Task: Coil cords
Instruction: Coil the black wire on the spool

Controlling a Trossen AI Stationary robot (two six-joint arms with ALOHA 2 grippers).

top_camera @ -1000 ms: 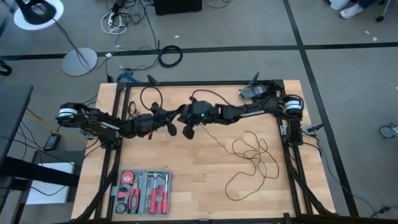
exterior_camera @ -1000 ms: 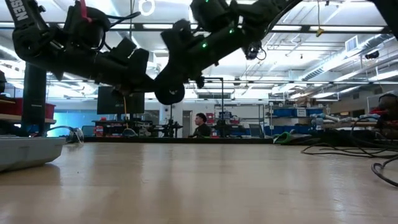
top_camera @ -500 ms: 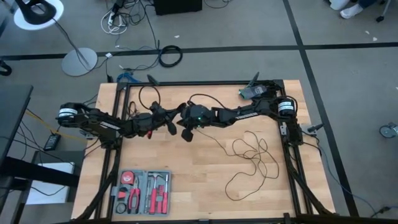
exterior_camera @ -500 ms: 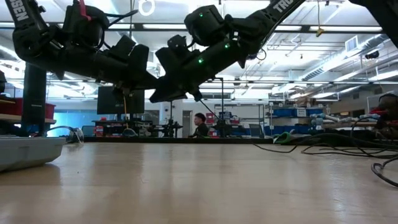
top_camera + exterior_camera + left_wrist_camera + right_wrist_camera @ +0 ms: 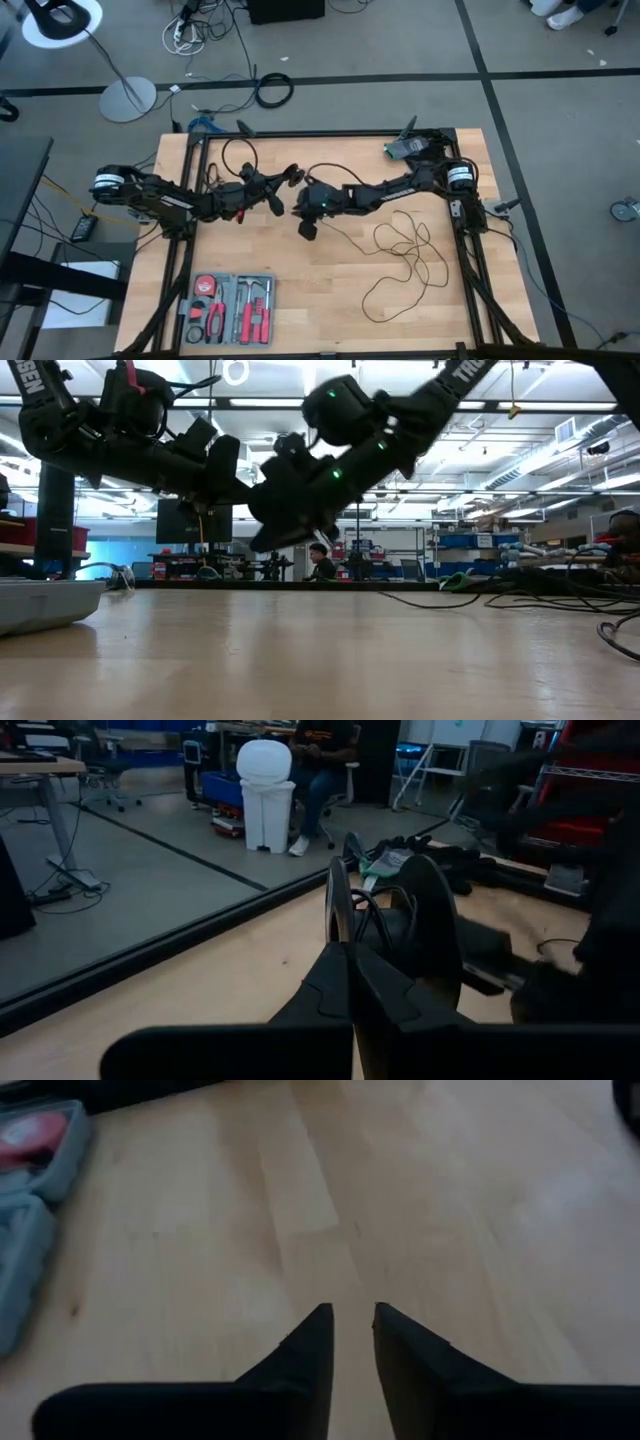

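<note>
The thin black cord (image 5: 405,250) lies in loose loops on the table's right half. One strand (image 5: 350,228) runs from the loops toward the middle. My left gripper (image 5: 286,180) is mid-table, above the wood, shut on a round black disc (image 5: 338,900). A second, larger disc (image 5: 432,935) stands behind it, with turns of cord (image 5: 378,915) between them. My right gripper (image 5: 308,228) hangs just near of the left one, slanting down. Its fingers (image 5: 352,1312) stand a narrow gap apart with nothing seen between them. It covers the left gripper's tip in the low view (image 5: 280,530). My left gripper pinches the rim of the thin disc (image 5: 340,935) between its two shut fingers, at the disc's lowest part. The fingers come about level from the table's left and point toward its far right corner. The disc stands on edge above them, clear of the table.
An open grey tool case (image 5: 230,308) lies near the near left corner and shows in the right wrist view (image 5: 30,1190). A dark device (image 5: 410,147) sits at the far right corner. Black frame rails (image 5: 470,270) run along the table's sides. A person (image 5: 322,563) sits beyond the table.
My right gripper has moved toward the table's near edge and a little down, away from the left gripper's tip. The strand of cord leading to the loops has shifted with it. The loops on the table have stayed where they were.
</note>
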